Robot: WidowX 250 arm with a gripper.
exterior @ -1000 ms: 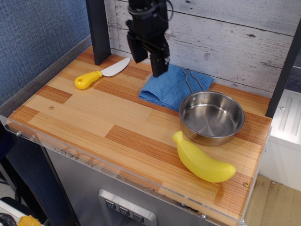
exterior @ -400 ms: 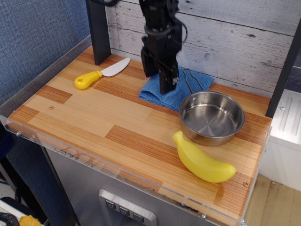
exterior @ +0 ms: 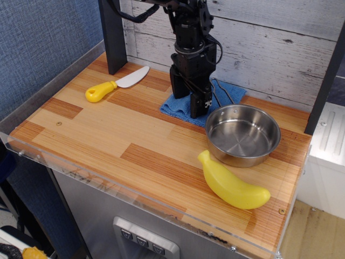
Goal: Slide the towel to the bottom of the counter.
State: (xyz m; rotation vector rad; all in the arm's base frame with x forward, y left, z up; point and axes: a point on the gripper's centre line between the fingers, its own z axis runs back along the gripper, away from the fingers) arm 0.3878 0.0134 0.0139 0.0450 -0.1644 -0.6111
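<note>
Now towel (exterior: 180,106) at counter (exterior: 108,129) rear, by plank wall (exterior: 259,48), gripper (exterior: 187,102) on it

One towel (exterior: 178,105), pan (exterior: 242,135), banana (exterior: 232,183), knife (exterior: 116,83).

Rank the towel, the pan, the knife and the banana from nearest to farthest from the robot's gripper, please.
1. towel: right under the gripper.
2. pan: just beside it, toward the counter's right end.
3. knife: off to the left, near the back wall.
4. banana: farthest, at the front right edge.
</note>
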